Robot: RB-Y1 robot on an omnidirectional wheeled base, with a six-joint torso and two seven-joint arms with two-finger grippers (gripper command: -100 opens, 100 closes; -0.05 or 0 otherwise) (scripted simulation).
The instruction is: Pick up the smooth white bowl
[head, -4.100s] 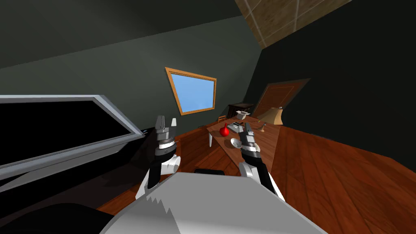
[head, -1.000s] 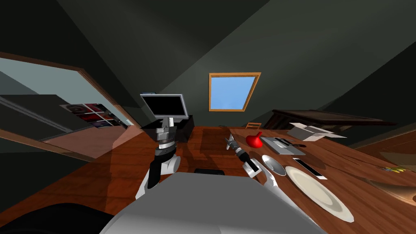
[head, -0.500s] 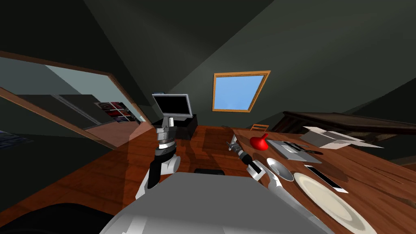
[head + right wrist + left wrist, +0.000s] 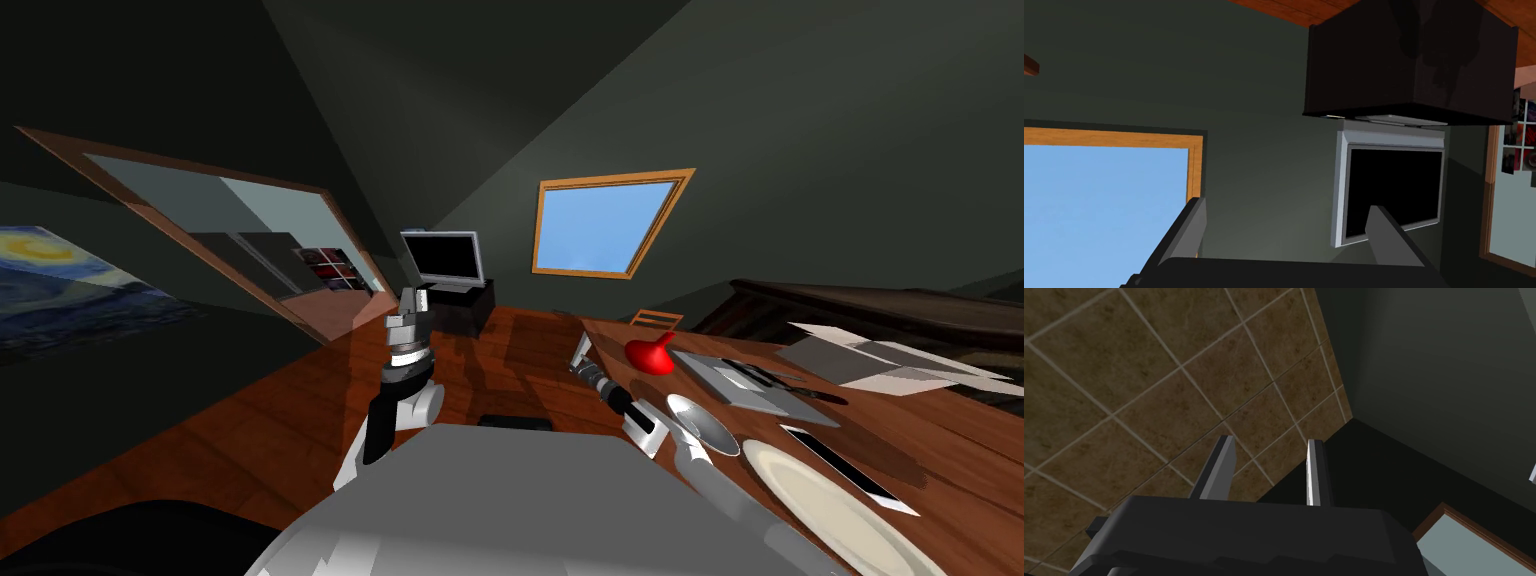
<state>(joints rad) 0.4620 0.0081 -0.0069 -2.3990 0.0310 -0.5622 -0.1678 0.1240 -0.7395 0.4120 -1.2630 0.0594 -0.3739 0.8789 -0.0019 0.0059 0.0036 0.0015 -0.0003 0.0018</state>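
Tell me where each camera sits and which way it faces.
Head: on the head, looking down, forward at table, bowl, screen, window; left pincer and right pincer show.
Left wrist: on the left hand, aimed up at the ceiling; its open fingers show.
Right wrist: on the right hand, aimed at screen and window; its open fingers show.
Shared by head and right wrist: screen, window.

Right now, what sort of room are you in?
Probably a living-dining room in a house: a television on a dark cabinet against the wall, a wooden table laid with a plate and a bowl, and a wood-framed window.
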